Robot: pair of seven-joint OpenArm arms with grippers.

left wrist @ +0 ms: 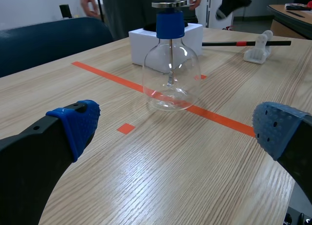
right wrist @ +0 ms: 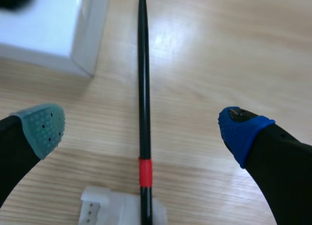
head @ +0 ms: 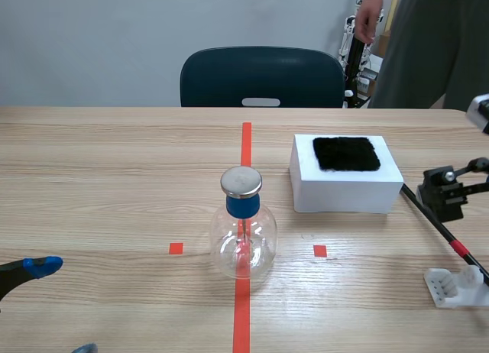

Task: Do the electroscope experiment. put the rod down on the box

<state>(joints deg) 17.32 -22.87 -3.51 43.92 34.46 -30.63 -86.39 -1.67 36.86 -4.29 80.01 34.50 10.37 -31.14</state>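
The wooden table [head: 114,177] carries everything. At the far right stands the white box [head: 344,196] with a black fuzzy pad [head: 346,153] on its top, probably the rubbing cloth and the rod's intended resting place. The pad is bare, so the set-down is not yet done. The electroscope [head: 243,234], a glass flask with a blue collar and a metal disc, stands upright on the centre tape line, left of and nearer than the box.

The black rod [head: 435,221], banded in red, lies low at the right. Its near end is propped on a small white stand [head: 457,286], likely so fingers can get under it. Its long axis runs diagonally, from the stand at the near right toward the far left, and its tip points at the box's near right corner, just beside it.

The right gripper [right wrist: 144,130] hangs over the rod with its fingers spread to either side, holding nothing. The left gripper [left wrist: 178,125] sits near left, also spread wide and empty, well apart from the flask.
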